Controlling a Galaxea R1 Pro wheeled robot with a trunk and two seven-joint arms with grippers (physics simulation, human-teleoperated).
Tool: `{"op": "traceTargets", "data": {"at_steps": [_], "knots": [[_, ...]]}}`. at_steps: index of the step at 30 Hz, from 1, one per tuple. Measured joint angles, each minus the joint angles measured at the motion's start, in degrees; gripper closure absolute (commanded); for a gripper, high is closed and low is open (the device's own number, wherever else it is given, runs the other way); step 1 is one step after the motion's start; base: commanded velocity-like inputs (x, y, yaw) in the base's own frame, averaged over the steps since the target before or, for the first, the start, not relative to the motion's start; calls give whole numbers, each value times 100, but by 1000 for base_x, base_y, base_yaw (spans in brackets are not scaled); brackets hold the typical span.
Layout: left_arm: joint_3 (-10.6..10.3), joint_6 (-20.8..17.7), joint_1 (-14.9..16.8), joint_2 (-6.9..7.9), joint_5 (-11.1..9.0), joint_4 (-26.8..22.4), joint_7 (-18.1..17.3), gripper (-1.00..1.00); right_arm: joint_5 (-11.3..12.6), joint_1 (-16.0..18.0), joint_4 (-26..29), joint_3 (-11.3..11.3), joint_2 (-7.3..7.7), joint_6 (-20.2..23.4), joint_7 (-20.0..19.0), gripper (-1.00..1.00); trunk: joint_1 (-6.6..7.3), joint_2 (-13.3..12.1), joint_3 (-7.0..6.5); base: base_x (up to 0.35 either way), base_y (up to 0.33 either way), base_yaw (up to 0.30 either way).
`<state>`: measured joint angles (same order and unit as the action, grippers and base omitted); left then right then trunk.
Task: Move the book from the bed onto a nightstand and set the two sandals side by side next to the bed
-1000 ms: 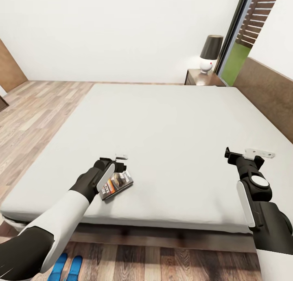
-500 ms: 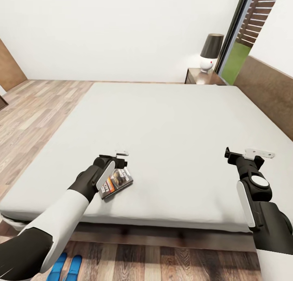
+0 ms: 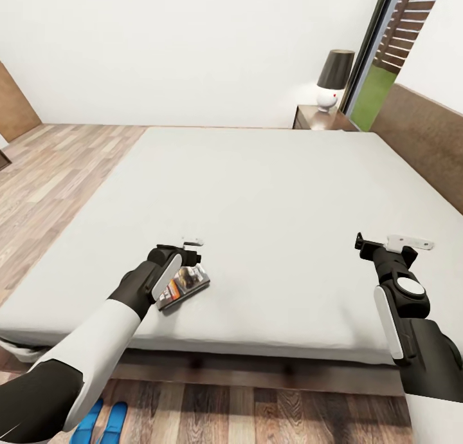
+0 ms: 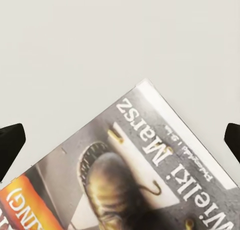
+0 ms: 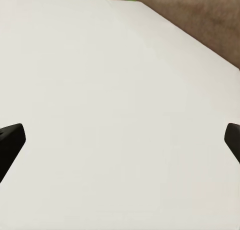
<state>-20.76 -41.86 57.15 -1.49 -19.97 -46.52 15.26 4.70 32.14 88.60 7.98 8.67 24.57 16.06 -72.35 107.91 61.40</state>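
Left wrist cam reads "Wielki Marsz" on the book (image 4: 150,175), glossy grey-orange; left claw (image 4: 120,140) spread wide above it on the bed (image 3: 270,193).

A dark-shaded lamp with a round white base (image 3: 332,78) stands beside a tall dark-framed window (image 3: 379,48) showing green grass and slatted brown fence, above pale wood-plank floor (image 3: 48,174).
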Motion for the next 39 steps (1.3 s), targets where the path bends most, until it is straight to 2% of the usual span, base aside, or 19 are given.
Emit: {"op": "traceTargets", "data": {"at_steps": [13, 39], "knots": [[0, 0, 1, 3, 5, 5, -2, -100, 0, 0, -5, 0, 0, 0, -1, -100, -286, 521, 233, 0, 0, 0], [-2, 0, 2, 0, -11, -27, -67, -100, -1, 0, -8, 0, 0, 0, -1, -100, -286, 523, 234, 0, 0, 0]]}}
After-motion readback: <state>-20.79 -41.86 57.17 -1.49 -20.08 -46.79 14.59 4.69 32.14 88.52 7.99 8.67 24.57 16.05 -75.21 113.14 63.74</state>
